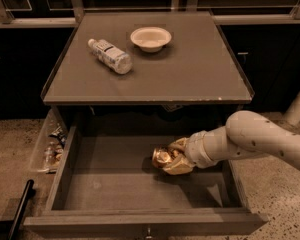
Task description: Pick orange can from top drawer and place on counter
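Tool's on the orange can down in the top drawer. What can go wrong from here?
1. The tool grips the orange can by one end, and the can looks dented; it may slip on the lift.
2. The counter front rim overhangs the back of the top drawer; a careless lift could clip it.
3. The bottle lies on its side near the bowl; a nudge could roll it.
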### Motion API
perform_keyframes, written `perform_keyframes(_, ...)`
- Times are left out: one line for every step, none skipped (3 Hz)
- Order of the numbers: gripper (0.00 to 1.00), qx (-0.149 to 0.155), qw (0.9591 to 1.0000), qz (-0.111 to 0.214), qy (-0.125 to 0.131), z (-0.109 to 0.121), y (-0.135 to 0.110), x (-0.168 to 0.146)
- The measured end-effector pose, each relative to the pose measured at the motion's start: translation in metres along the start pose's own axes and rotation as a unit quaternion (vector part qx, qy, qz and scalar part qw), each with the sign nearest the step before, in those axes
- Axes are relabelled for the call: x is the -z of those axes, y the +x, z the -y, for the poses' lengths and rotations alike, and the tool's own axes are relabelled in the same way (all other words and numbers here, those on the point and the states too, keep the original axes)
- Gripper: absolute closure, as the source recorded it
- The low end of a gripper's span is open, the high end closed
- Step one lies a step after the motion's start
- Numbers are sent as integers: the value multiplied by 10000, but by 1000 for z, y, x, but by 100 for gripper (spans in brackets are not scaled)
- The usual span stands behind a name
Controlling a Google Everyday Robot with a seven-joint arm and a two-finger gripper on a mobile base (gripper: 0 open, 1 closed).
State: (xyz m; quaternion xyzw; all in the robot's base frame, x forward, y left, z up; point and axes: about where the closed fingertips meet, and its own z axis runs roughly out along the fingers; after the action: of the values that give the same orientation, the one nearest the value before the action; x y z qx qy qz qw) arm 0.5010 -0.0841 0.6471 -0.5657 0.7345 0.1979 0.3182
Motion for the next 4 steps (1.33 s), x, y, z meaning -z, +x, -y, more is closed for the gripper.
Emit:
perform_keyframes(100,276,9995,-12,143,-5,-30,45)
perform_keyframes(100,653,9970,-137,388,-3,-66,88)
perform_keyframes(100,863,9938,-265,652,11,-94,133)
perform_keyframes(100,952,9909,-261,920,46,-115,177)
